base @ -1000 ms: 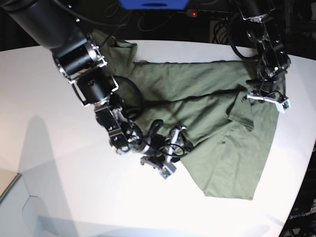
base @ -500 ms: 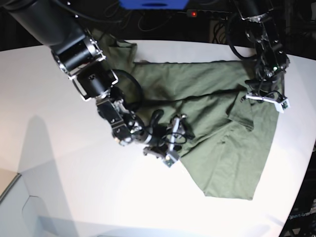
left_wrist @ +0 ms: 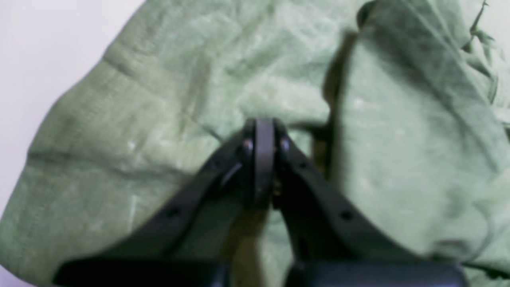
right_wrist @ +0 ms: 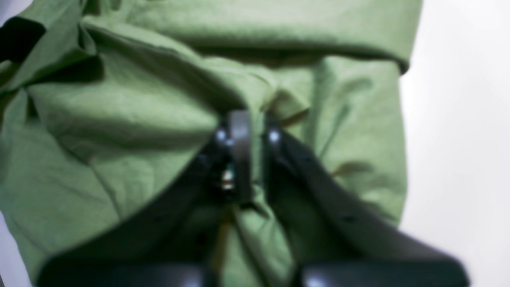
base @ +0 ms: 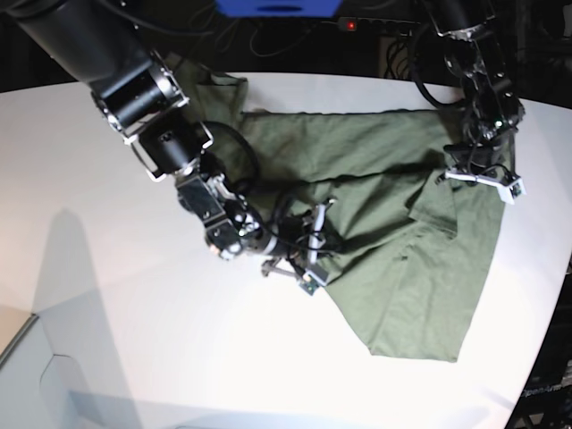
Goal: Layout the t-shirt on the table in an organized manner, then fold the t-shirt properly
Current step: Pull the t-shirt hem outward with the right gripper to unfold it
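Note:
The olive-green t-shirt (base: 384, 179) lies crumpled across the back and right of the white table (base: 107, 313), one sleeve bunched under the arm on the left. My right gripper (base: 320, 228) is at the shirt's near-left edge. The right wrist view shows this gripper (right_wrist: 247, 117) shut, with a ridge of t-shirt (right_wrist: 119, 119) pinched at its tips. My left gripper (base: 458, 172) sits on a raised fold at the shirt's right side. In the left wrist view that gripper (left_wrist: 259, 125) is shut, and creases of the t-shirt (left_wrist: 398, 139) run in to its tips.
Bare table (right_wrist: 458, 139) shows right of the cloth in the right wrist view, and table (left_wrist: 40, 40) at upper left in the left wrist view. The curved table edge (base: 547, 340) runs down the right. Dark cables and a blue object (base: 277, 7) sit behind the table.
My right gripper has gone from open to shut on the shirt's near-left edge, and the cloth there has bunched. The left arm has stayed put.

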Available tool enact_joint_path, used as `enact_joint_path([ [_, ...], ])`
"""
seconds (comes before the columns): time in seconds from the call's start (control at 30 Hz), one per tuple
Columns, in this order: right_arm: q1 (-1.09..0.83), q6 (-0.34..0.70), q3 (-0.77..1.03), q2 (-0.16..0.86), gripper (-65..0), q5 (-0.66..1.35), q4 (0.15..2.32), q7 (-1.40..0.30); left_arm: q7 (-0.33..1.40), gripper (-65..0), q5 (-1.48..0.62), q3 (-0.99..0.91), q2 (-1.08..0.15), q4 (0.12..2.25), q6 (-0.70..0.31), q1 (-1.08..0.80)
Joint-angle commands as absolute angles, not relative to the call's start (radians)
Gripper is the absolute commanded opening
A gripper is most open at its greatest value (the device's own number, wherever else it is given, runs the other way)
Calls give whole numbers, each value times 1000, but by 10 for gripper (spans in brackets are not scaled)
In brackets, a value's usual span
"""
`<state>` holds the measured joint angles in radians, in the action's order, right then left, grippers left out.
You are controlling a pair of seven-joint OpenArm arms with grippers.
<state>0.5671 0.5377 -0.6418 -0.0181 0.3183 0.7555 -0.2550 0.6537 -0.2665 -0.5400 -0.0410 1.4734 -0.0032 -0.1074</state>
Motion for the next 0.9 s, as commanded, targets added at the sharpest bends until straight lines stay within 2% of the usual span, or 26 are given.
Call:
enact_joint_path([
  [0.0,615,541,-636,-22,-650,332,779,-228,638,-648,-269,-542,-48,1486,-5,-96],
  [0.07,631,541,-611,-12,-650,335,792,-228,638,-648,-269,-544,-48,1486,-5,-96],
  [0.23,691,533,-421,41,-650,334,834,-231,638,-648,-269,-544,-50,1486,-5,-104],
  [0.47,816,344,-111,119,-650,334,725,-216,638,-648,-269,-544,-50,1492,-5,-116],
  [0.73,832,303,-10,168,-650,334,579,-94,636,-648,-269,-538,-50,1486,-5,-108],
  [0.8,832,219,10,173,-644,334,547,-67,636,-648,-269,-544,-56,1484,-5,-108],
  [0.87,832,113,19,193,-611,334,516,-31,636,-648,-263,-544,-59,1484,-5,-108],
])
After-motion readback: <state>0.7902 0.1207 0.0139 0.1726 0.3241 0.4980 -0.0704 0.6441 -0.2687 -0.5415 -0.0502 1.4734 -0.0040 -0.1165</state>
